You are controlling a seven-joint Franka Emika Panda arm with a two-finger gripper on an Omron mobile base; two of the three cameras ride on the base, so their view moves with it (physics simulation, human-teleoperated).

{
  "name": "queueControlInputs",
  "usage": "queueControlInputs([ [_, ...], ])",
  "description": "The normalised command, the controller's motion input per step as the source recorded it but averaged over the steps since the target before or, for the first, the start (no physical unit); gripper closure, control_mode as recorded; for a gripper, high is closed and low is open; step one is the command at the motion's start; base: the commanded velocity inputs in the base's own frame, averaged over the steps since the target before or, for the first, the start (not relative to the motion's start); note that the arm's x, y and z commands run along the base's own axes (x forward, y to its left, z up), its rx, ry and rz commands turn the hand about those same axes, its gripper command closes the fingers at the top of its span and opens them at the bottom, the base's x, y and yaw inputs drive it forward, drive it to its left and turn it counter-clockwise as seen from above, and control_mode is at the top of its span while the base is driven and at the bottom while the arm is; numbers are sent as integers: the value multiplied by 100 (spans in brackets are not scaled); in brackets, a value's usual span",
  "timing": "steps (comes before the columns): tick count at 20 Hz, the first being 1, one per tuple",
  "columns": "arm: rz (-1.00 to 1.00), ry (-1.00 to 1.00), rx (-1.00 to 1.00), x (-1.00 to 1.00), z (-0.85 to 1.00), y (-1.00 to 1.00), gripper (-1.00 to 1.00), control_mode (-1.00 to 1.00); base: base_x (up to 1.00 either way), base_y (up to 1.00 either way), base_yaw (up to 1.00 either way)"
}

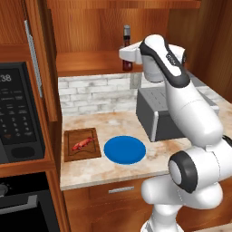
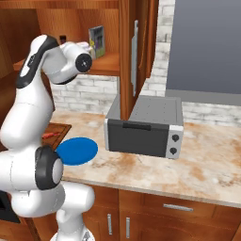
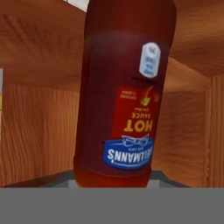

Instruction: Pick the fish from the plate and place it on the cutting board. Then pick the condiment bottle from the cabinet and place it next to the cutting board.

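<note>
1. The fish is seen lying on the board, near the front left corner of the counter. It is small, thin and red-orange. The board is dark brown wood with a groove near its edge.
2. The plate is seen just to the right of the board. It is flat, round and bright blue, and nothing lies on it. So the first half of the task is judged to be done.
3. The bottle is seen held in the gripper at the front edge of the cabinet shelf, near the middle of the shelf's length. It is dark brown with a narrow neck, a black cap and a red label. Its long axis is up and down.
4. The gripper is held up at the shelf, right at the bottle. In the hand view the bottle is very close, straight ahead, and its label reads upside down, so the hand is judged to be rolled over.
5. The claw is closed on the bottle.
6. The cabinet is smooth brown wood. The counter is pale speckled stone.
7. Next, carrying the bottle out and down to a place beside the board is called for. The board lies far below and to the left.
</note>
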Motion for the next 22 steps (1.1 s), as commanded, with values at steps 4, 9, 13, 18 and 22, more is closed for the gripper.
queueControlInputs([
  [4, 0, 13, 5, -30, 0, -7, 100, -100, 0, 0, 0],
  [9, 0, 16, 6, -32, 0, -3, 100, -100, 0, 0, 0],
  [13, 0, 14, 7, -30, 0, -1, 100, -100, 0, 0, 0],
  [18, 0, 11, 5, -27, 0, 0, 100, -100, 0, 0, 0],
  [22, 0, 9, 3, -32, -7, 0, 100, -100, 0, 0, 0],
])
